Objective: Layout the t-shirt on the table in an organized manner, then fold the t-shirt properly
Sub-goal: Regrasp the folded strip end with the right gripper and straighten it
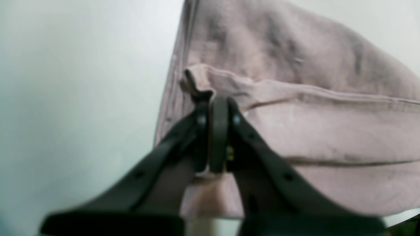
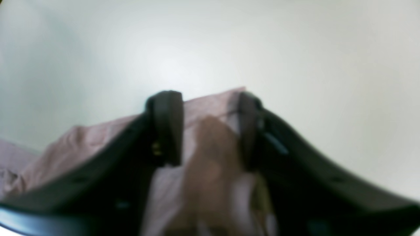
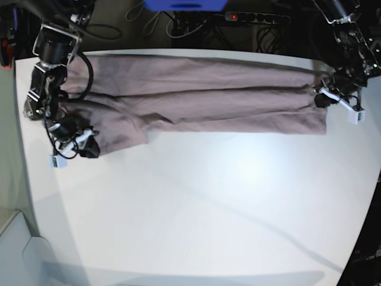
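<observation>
T-shirt (image 3: 220, 89) mauve, bunched in long folds; left jaws clenched on cloth; right jaws apart, seemingly ungripped.

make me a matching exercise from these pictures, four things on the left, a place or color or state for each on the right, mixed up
Column one
1. T-shirt
2. Table
3. Left gripper
4. Right gripper

Column two
A. White, with a curved edge
B. Jaws apart, with cloth visible between them
C. Dusty pinkish-brown, lying in a long strip
D. Jaws closed on a bit of cloth

Right pairs: 1-C, 2-A, 3-D, 4-B
</observation>
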Motion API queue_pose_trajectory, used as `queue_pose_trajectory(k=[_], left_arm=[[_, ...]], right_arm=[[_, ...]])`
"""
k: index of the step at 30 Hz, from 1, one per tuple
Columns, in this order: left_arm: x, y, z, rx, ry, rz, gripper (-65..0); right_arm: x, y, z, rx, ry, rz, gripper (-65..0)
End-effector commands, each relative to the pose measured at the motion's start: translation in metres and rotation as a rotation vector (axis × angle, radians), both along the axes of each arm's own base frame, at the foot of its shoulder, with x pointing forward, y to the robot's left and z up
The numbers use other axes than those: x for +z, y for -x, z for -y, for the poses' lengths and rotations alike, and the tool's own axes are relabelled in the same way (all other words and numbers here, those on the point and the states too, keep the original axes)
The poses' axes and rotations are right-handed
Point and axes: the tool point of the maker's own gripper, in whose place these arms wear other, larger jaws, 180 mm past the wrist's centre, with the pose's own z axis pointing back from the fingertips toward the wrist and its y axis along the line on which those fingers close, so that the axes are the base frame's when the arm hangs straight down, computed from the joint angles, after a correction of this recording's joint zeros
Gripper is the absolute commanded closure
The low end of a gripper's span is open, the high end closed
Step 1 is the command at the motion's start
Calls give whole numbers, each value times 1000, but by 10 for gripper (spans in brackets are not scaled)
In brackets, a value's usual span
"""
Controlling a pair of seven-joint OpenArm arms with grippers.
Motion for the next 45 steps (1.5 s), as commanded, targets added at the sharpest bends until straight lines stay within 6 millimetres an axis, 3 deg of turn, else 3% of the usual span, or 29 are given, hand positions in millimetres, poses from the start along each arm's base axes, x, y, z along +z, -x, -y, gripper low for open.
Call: queue_pose_trajectory(k=[1,3,8,12,15,20,23,29,38,45], left_arm=[[9,-5,-7,0,-21,24,-3],[9,-5,-7,0,-21,24,-3],[9,-5,-7,0,-21,24,-3],[9,-5,-7,0,-21,24,-3],[9,-6,-7,0,-21,25,-3],[10,-6,-7,0,-20,27,-3],[10,-6,-7,0,-19,28,-3],[11,-7,-9,0,-21,30,-3],[12,-7,-9,0,-23,30,-3],[11,-6,-10,-1,-26,27,-3]], right_arm=[[-3,2,4,11,30,-30,-82],[-2,2,7,11,35,-31,0],[30,5,16,22,119,62,0],[76,13,9,52,211,187,0],[101,28,3,76,270,252,0],[118,70,-9,76,317,278,0],[118,96,-5,30,323,255,0],[96,135,12,-31,328,152,0],[93,154,41,-102,367,107,0],[57,169,44,-118,310,13,0]])
